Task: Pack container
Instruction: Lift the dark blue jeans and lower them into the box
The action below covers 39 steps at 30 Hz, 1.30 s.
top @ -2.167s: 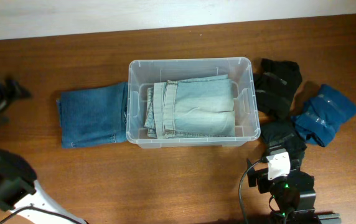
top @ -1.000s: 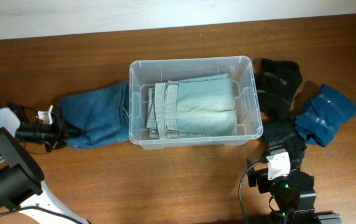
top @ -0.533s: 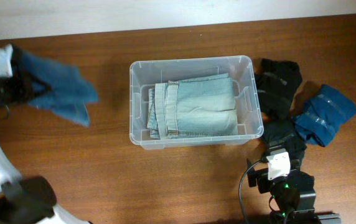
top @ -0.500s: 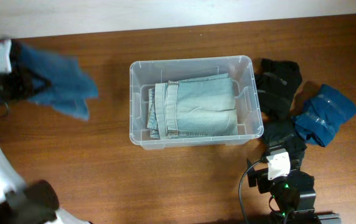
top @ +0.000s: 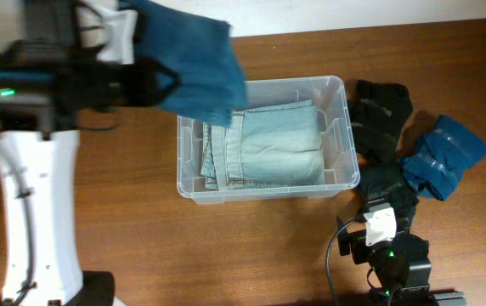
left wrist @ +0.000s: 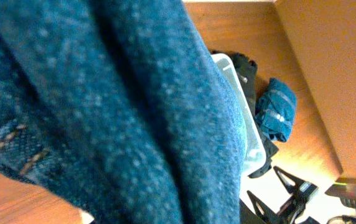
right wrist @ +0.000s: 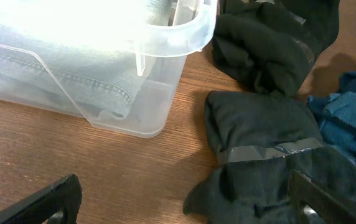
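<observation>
Filling container [top: 268, 193], folded pale jeans [top: 273, 149]

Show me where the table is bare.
Bare wood lies in front of the container, between the left arm and the right arm's base. The strip behind its right end, by the wall, is free too. Crowded: right of the container, black clothes and a blue garment; dark jeans hang over its left end.

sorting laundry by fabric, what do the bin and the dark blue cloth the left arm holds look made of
Container: likely clear glossy plastic; folded jeans show through its walls. Dark blue cloth: probably denim, matte, flecked weave with tan stitching.
</observation>
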Tool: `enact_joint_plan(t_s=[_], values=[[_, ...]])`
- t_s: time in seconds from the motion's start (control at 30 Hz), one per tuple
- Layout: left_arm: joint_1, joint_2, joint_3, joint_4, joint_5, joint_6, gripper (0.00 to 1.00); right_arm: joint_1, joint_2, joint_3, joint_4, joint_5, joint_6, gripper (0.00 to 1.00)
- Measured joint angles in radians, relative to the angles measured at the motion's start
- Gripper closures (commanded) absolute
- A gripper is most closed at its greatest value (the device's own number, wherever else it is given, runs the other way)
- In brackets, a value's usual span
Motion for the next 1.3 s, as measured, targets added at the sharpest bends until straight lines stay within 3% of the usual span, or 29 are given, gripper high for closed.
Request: enact_joint_plan(t_s=[0.33,0.5,0.73,0.77,0.83,0.9,0.93,1.0,1.07,1.3], values=[[-0.322,0.002,-0.311,0.313,-0.196,-0.277,0.99,0.000,0.000,0.000,0.000,0.000,0.000,0.02],[-0.363,0.002,-0.521,0.430,-0.240,-0.387,0.99,0.000,0.000,0.000,0.000,0.000,0.000,0.02],[-0.351,0.003,-0.712,0.452,-0.315,-0.470,0.99,0.000,0.000,0.000,0.000,0.000,0.000,0.02],[-0.349,0.003,-0.726,0.455,-0.323,-0.473,0.95,0.000,0.000,0.000,0.000,0.000,0.000,0.02],[-0.348,0.003,-0.753,0.454,-0.344,-0.482,0.59,0.000,0.000,0.000,0.000,0.000,0.000,0.02],[-0.348,0.003,-0.769,0.439,-0.354,-0.484,0.44,0.000,0.000,0.000,0.000,0.000,0.000,0.02],[-0.348,0.003,-0.774,0.428,-0.356,-0.490,0.15,0.000,0.000,0.000,0.000,0.000,0.000,0.02],[-0.347,0.003,-0.778,0.399,-0.356,-0.491,0.13,0.000,0.000,0.000,0.000,0.000,0.000,0.02],[-0.338,-0.002,-0.778,0.360,-0.355,-0.489,0.01,0.000,0.000,0.000,0.000,0.000,-0.001,0.02],[-0.196,-0.121,-0.737,0.268,-0.360,-0.418,0.01,0.000,0.000,0.000,0.000,0.000,0.000,0.02]])
